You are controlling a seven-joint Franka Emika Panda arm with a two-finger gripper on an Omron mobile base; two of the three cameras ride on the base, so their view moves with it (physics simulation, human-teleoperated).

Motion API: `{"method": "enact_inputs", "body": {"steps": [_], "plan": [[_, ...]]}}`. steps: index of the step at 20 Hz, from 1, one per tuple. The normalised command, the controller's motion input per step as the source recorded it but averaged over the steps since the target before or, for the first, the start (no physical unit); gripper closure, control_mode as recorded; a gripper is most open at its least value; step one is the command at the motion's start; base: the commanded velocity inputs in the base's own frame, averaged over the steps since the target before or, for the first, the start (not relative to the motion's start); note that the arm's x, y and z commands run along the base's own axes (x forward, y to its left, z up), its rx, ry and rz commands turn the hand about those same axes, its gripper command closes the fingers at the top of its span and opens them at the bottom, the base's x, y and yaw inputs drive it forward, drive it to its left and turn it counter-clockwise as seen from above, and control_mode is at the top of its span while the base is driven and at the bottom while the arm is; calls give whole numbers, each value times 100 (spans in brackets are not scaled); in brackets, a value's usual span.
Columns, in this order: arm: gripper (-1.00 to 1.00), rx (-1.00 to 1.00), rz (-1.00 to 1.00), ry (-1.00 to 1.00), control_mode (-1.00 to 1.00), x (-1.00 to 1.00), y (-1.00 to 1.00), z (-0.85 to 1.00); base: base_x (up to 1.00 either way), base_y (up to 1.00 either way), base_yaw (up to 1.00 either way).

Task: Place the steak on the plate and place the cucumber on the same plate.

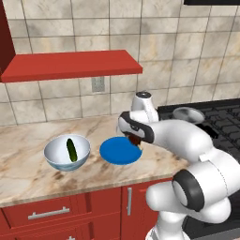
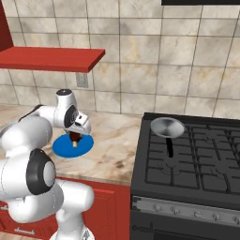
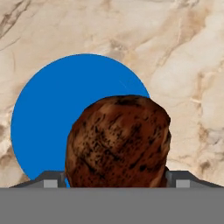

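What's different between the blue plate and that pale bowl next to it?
The plate is a flat, bright blue disc, while the bowl is deep, pale blue-white and rounded. The bowl holds the cucumber; the plate has nothing lying on it yet, with the steak held above its edge in the gripper. Both are round and sit on the marble counter.

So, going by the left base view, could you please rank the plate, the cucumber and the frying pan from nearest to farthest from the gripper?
1. plate, just below the gripper.
2. cucumber, in the bowl, left.
3. frying pan, on the stove, right.
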Motion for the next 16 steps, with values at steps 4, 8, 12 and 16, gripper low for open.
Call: {"method": "enact_inputs", "body": {"steps": [4,8,12,16], "plan": [[100,0,0,5,-100,14,-1,-56,0,0,0],[100,0,0,2,-100,13,-1,-51,0,0,0],[100,0,0,0,-100,4,0,-26,0,0,0],[100,0,0,0,-100,10,1,-6,0,0,0]]}}
